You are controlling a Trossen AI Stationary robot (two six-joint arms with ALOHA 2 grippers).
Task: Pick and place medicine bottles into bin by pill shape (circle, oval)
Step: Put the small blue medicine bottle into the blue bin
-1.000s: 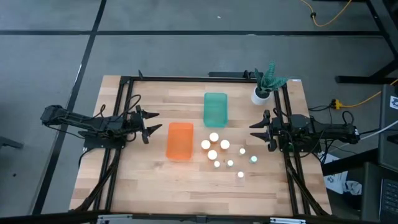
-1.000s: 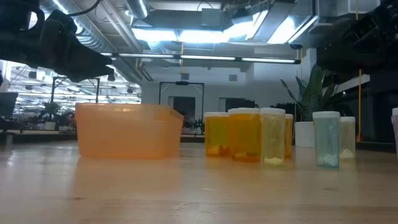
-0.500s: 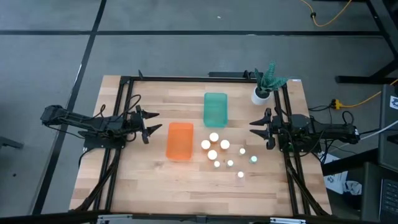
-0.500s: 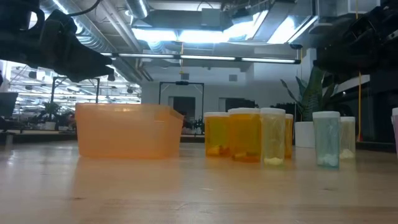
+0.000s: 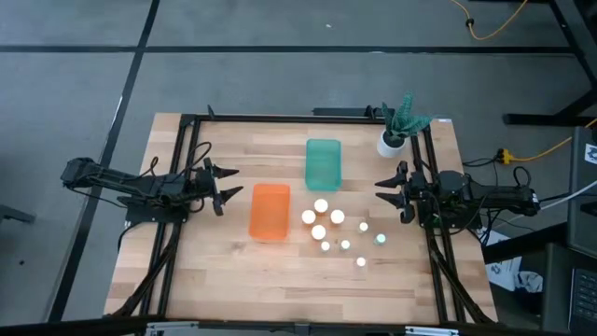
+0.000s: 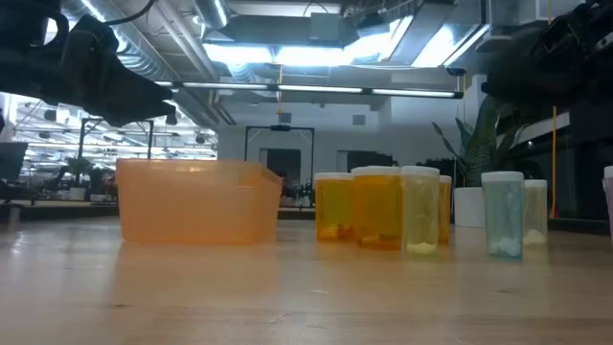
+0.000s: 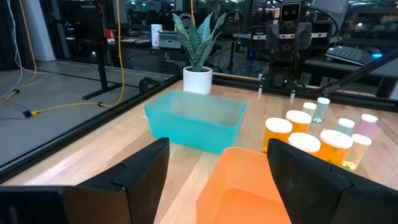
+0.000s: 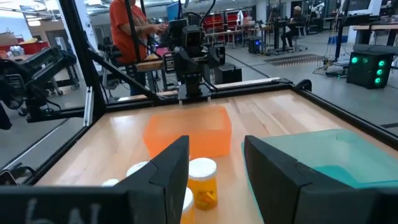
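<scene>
Right fingers nearer bottles.

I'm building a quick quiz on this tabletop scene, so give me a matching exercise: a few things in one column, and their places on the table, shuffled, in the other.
Things:
1. orange bin
2. teal bin
3. white plant pot
4. medicine bottles

Places:
A. at the table's far right corner
B. in a loose cluster between the orange bin and the right gripper
C. nearest the left gripper
D. behind the bottle cluster, mid-table

Pairs: 1-C, 2-D, 3-A, 4-B
</scene>
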